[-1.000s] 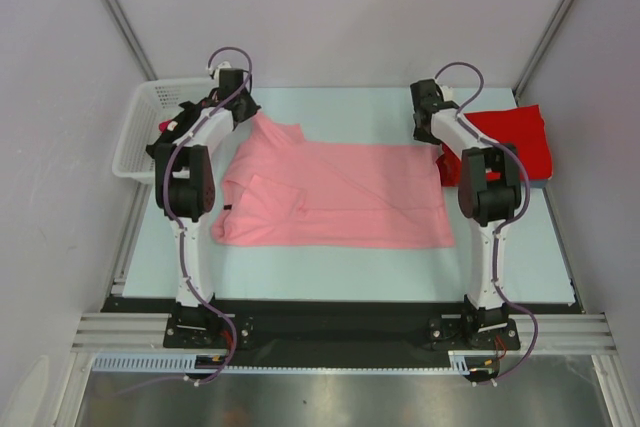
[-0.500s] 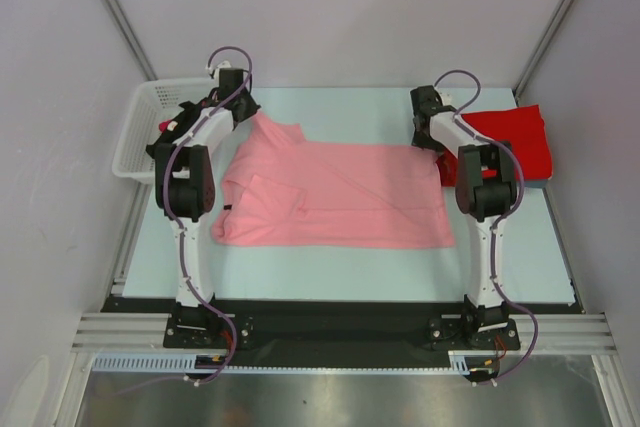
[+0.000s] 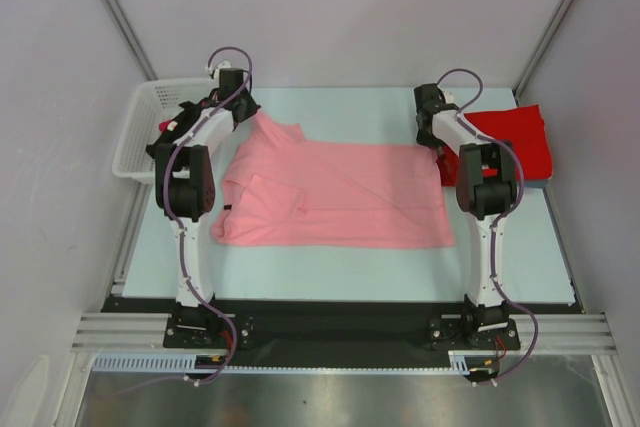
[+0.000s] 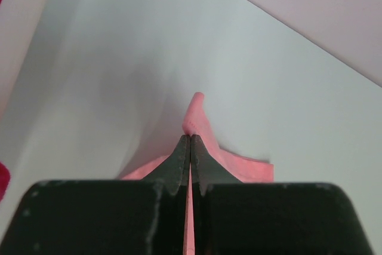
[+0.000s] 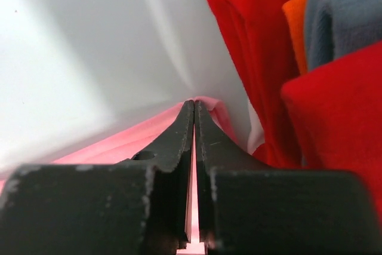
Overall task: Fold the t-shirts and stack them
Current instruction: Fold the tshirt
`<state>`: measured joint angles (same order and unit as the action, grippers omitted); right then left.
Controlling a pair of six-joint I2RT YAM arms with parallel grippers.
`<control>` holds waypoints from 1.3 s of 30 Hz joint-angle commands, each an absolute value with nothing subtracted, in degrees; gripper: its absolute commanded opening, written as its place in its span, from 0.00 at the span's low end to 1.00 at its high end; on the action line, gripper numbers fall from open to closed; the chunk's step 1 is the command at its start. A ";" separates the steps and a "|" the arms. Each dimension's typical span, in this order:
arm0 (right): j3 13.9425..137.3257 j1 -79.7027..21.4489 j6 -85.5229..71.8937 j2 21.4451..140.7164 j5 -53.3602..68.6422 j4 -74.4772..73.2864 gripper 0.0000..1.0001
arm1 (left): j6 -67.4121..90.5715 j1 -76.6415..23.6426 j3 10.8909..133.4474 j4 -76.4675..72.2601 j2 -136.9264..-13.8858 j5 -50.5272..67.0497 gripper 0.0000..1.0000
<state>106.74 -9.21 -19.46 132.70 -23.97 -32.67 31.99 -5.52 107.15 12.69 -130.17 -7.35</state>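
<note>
Top external view: a pink t-shirt (image 3: pixel 335 197) is seen spread across the middle of the table (image 3: pixel 350 272), partly folded, with its far-left corner drawn up toward the left gripper (image 3: pixel 250 113). The red t-shirts (image 3: pixel 515 137) are found stacked at the far right of the table, just beside the pink t-shirt's far-right corner. A white basket (image 3: pixel 140 122) is noted at the far left, on the table corner.

Left wrist view: the left gripper (image 4: pixel 190 138) is found clenched, jaws together, with a peak of pink cloth pinched at the tips.

Right wrist view: the right gripper (image 5: pixel 194 106) is found clamped on the edge of the pink t-shirt, pink cloth being visible between the jaws. Folded red layers are seen close on its right, with an orange cloth (image 5: pixel 295 22) and a grey cloth (image 5: pixel 352 10) among them.
</note>
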 commanded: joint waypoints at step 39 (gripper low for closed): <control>68.83 -12.57 -24.61 92.38 -17.76 -26.46 0.00 | 24.26 -5.71 51.60 -17.49 -83.35 0.18 0.00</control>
<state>70.39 -12.53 -23.73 96.09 -18.59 -28.40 25.82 -5.56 54.39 -13.15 -89.84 2.87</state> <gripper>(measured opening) 0.009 0.005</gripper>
